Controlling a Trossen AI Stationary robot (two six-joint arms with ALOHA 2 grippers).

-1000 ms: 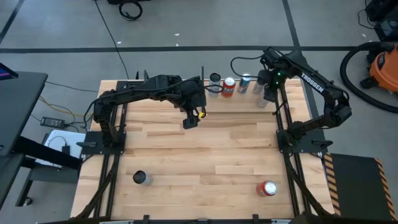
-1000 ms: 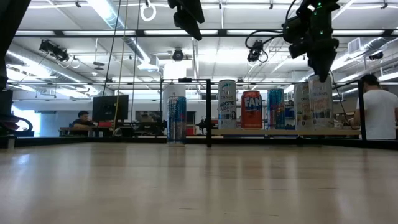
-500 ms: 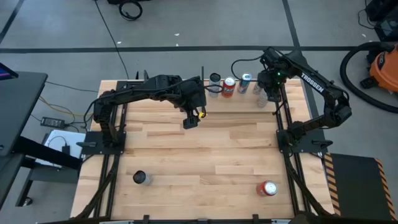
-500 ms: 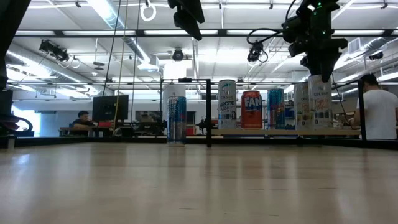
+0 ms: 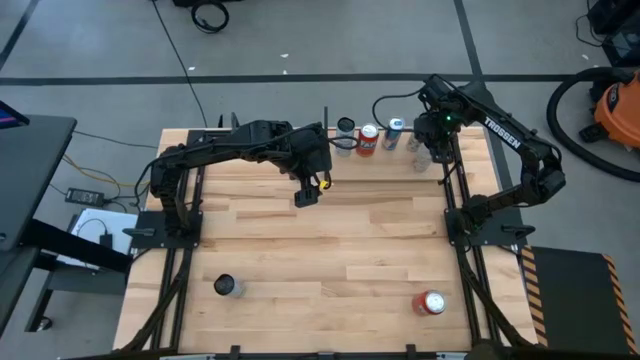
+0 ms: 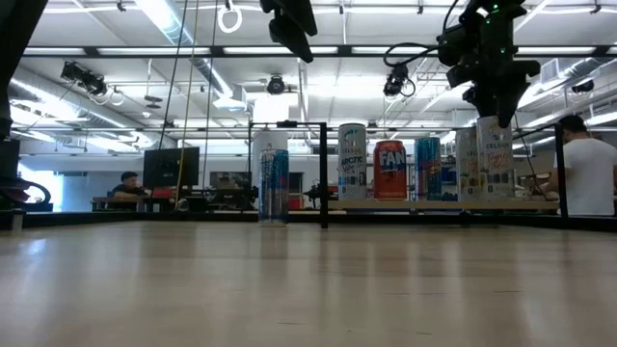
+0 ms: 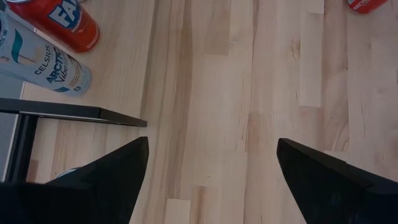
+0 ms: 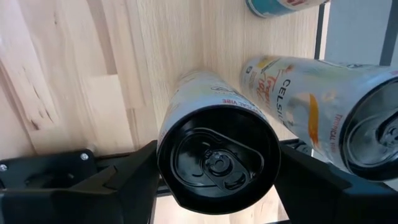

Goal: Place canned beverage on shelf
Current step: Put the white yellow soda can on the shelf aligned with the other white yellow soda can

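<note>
The shelf [image 6: 434, 204] is a pale panel with black rods at the table's far right; a bare part shows in the right wrist view [image 8: 161, 37]. A pale Celsius can with a black top [image 8: 217, 158] stands upright on it, at the right end of the row [image 6: 495, 159]. My right gripper [image 8: 217, 186] is open just above this can, one finger on either side of its top rim. My left gripper [image 7: 211, 168] is open and empty, raised over the table's far middle [image 5: 308, 190].
Several more cans stand in a row on the shelf: a second Celsius can [image 8: 323, 93], a blue can [image 6: 427, 169], a red Fanta can [image 6: 390, 170] and a tall pale one [image 6: 353, 162]. A dark can [image 5: 226, 286] and a red can [image 5: 432, 303] stand near the table's near edge.
My right gripper has stayed at about the same height over the pale can's top. The can stays upright on the shelf.
</note>
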